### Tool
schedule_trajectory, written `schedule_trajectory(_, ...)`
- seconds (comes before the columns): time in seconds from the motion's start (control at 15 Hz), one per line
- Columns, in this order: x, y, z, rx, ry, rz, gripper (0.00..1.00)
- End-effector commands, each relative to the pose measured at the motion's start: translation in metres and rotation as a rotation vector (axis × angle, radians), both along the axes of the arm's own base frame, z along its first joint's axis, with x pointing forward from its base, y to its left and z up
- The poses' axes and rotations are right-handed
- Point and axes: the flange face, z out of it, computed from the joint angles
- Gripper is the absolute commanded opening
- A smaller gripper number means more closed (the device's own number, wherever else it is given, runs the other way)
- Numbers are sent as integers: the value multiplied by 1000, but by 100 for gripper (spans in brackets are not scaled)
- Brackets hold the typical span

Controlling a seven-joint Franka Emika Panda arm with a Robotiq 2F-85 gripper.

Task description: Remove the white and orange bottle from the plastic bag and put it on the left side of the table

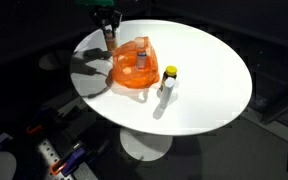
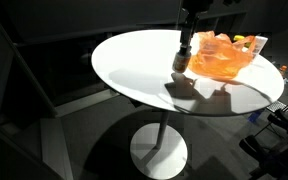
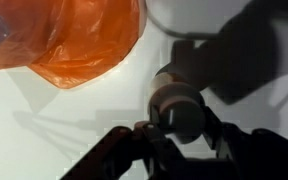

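One white and orange bottle (image 1: 108, 40) is already out of the orange plastic bag (image 1: 131, 68), upright at the bag's eleven o'clock near the counter (image 1: 214, 90) rim. Our claw (image 1: 108, 24) clasps its top from above, we judge to keep it upright while placing it, well apart from the yellow-capped bottle (image 1: 168, 82)

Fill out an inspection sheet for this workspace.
Surface: round white table, hard shadows.
Job's things: white and orange bottle upright, outside the orange plastic bag, beside it.
Clutter: yellow-capped bottle standing by the bag; pale item inside the bag.
Grippers: gripper above the bottle, fingers either side; gripping its top.
Cables: nothing seen.
Surroundings: dark room, pedestal base; gear at the edges indistinct.
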Motion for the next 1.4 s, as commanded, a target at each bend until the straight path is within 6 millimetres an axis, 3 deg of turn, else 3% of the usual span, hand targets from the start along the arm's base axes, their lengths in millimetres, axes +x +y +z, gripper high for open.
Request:
schedule_trajectory(0.0,8,3,-4,15,18,0,19)
schedule_trajectory(0.2,9,3,-12,3,31,5,21)
schedule_trajectory(0.33,7,5,-10,-1,32,9,70)
schedule_trajectory(0.47,4,6,1,-5,37,-3,74)
schedule_trajectory(0.67,-1,-1,21,-24,52,-49,96)
schedule_trajectory(0.73,-3,-4,29,-27,69,-72,100)
schedule_trajectory(1.0,-19,-24,59,-84,119,-208,100)
schedule_trajectory(1.33,-43,-62,94,-95,177,-373,100)
